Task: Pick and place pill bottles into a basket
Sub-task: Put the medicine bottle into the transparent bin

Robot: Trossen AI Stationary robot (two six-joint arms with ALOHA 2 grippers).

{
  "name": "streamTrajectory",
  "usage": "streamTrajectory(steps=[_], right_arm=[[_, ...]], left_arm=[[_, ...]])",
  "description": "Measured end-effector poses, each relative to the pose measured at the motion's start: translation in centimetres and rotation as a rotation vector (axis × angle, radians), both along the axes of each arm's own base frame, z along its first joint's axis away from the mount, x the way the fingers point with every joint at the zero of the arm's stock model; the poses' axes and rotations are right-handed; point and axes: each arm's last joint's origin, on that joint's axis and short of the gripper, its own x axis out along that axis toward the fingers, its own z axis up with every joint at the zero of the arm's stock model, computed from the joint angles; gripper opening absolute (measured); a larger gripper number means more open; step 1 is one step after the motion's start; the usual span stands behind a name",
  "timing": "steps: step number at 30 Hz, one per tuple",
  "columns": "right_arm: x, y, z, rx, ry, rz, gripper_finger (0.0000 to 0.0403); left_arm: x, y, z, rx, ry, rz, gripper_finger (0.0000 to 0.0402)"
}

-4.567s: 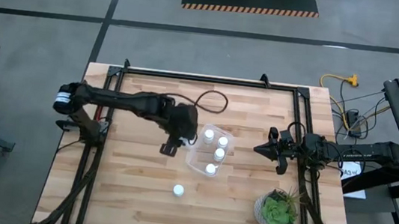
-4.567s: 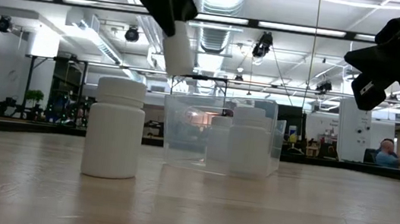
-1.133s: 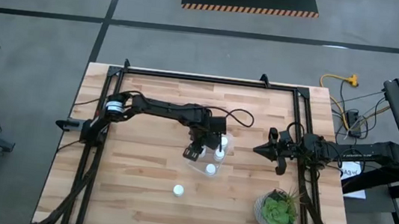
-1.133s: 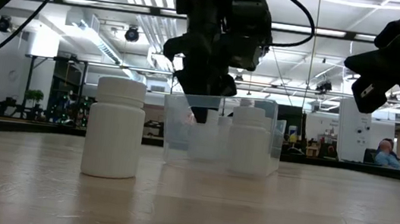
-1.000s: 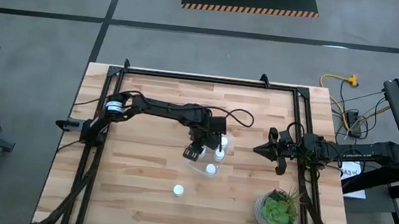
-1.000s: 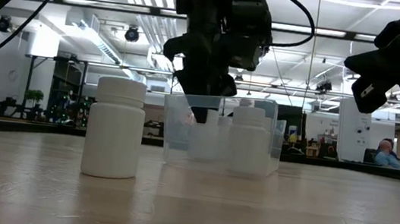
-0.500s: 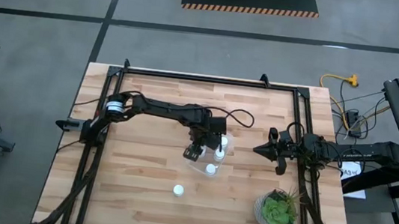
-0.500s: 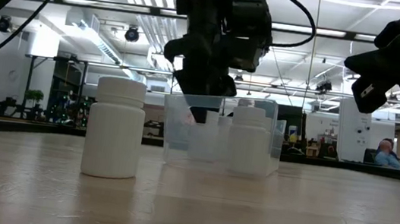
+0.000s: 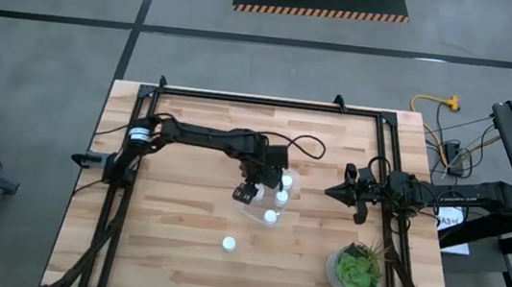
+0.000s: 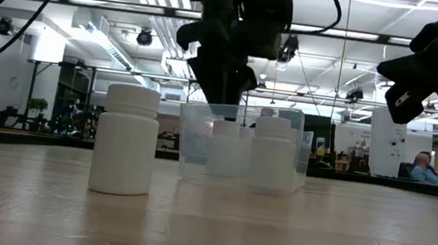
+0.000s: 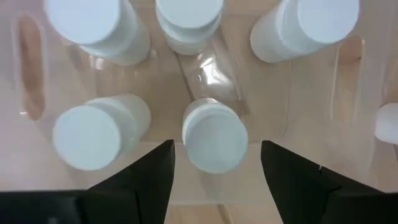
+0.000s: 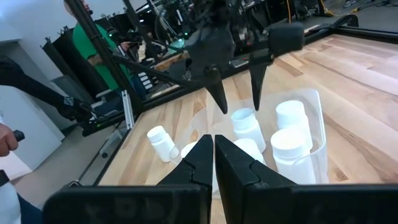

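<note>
The basket point(image 9: 253, 211) is a clear bin near the table's middle. Several white pill bottles stand upright on its floor point(image 11: 348, 93). My left gripper point(image 11: 216, 149) hangs open just above the basket's rim, its fingers pointing down on either side of one bottle's cap point(image 11: 214, 134) and clear of it; the right wrist view also shows those spread fingers point(image 12: 219, 93) above that bottle point(image 12: 247, 124). One more pill bottle point(image 9: 228, 245) stands on its base on the table, nearer the front edge. My right gripper point(image 9: 333, 192) is shut and waits level at the table's right.
A green potted plant point(image 9: 355, 269) stands at the near right corner. A black frame rail point(image 9: 271, 100) runs along the table's far edge and down both sides. Bare wood lies to the left of the basket and in front of it around the lone bottle point(image 10: 125, 140).
My left gripper has risen up out of the basket: its fingers reached down inside the bin a second ago and now hang above the rim. The bottle under it stays standing upright in the basket.
</note>
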Motion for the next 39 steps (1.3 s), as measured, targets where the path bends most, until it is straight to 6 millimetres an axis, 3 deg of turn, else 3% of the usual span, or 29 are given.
streamTrajectory(steps=[14, 27, 34, 39], right_arm=[[0.0, 0.0, 0.0, 0.001, 0.0, -0.003, 0.0008], [0.1, 0.0, -0.2, 0.007, 0.018, -0.003, 0.0009], [0.1, 0.0, -0.3, -0.019, 0.024, 0.004, 0.0008], [0.1, 0.1, -0.3, -0.023, 0.024, 0.036, 0.0009]], left_arm=[[-1.8, -0.1, 6.3, 0.02, -0.153, 0.005, 0.022], [-3.7, -1.2, 7.1, 0.029, -0.086, -0.07, 0.022], [-3.7, -3.8, 7.5, 0.021, -0.118, -0.119, 0.022], [-3.3, -6.0, 7.7, -0.036, -0.15, -0.03, 0.022]])
